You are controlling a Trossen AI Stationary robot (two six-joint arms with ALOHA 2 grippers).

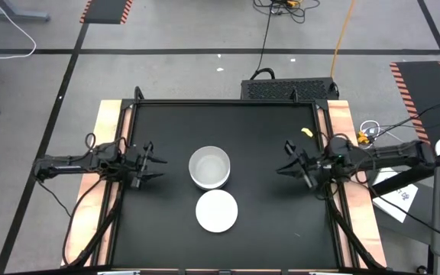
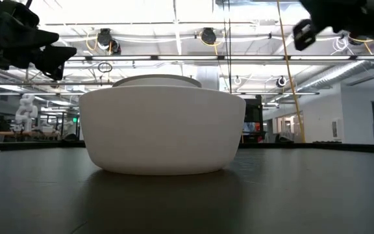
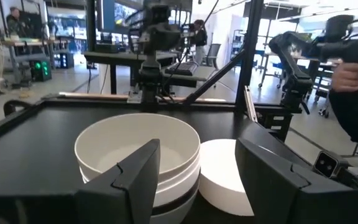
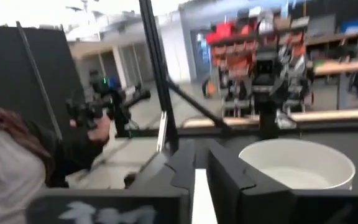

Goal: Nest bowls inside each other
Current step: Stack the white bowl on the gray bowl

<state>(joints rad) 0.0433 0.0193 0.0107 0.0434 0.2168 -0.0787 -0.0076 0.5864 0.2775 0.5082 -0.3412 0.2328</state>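
Observation:
A stack of nested bowls stands upright on the black table, a little left of centre. Its top bowl is white, and a dark band shows lower in the stack. A single white bowl rests on the table just nearer the front edge and fills the low view. My left gripper hovers open and level, left of the stack, its fingers pointing at it. My right gripper is raised to the right of the stack. Its fingers are nearly together with only a thin slit between them, and they hold nothing.
A small yellow object lies at the far right of the table. Wooden rims edge the table's left and right sides. Beyond the table, a person holds a dark device.

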